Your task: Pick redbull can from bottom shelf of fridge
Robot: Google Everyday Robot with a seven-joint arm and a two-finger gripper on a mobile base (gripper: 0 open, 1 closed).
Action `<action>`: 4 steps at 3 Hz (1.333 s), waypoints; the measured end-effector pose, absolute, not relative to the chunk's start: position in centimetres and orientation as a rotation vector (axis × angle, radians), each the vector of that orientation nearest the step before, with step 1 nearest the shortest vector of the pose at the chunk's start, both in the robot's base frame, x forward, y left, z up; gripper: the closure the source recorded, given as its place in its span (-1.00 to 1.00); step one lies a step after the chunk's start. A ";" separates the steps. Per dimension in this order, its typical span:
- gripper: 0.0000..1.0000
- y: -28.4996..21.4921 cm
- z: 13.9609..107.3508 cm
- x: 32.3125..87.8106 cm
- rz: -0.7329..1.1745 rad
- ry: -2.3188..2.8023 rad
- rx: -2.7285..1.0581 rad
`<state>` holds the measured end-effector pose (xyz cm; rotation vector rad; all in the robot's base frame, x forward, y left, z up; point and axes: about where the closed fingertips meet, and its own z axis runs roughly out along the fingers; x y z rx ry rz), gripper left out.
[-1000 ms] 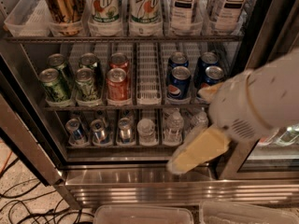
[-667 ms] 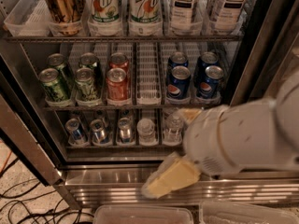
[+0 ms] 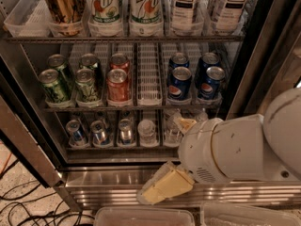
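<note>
The fridge (image 3: 263,55) stands open, its dark-framed door at the right. On the bottom shelf (image 3: 117,148) three slim blue-and-silver redbull cans stand upright in separate lanes, side by side at the left (image 3: 75,131). My gripper (image 3: 175,155) is in front of the fridge's lower right, open and empty. One tan finger (image 3: 164,186) hangs over the ribbed metal base. The other finger's tip (image 3: 186,124) shows by the bottom shelf's right end. My white arm hides that end of the shelf.
Small clear bottles (image 3: 146,131) stand right of the redbull cans. The middle rack holds green cans (image 3: 54,84), a red can (image 3: 117,84) and blue Pepsi cans (image 3: 179,83). Large bottles fill the top rack. Cables (image 3: 28,206) lie on the floor at the left. Two clear bins (image 3: 141,216) sit at the bottom edge.
My arm and gripper have moved left and down across the fridge's lower right, and they now cover more of the bottom shelf's right end. The cans have not moved.
</note>
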<state>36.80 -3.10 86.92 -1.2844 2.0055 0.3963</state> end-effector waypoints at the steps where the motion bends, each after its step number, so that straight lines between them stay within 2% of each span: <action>1: -1.00 -2.7 85.2 36.9 0.405 1.994 -1.242; 4: -1.00 -3.3 72.6 36.7 0.441 2.011 -0.819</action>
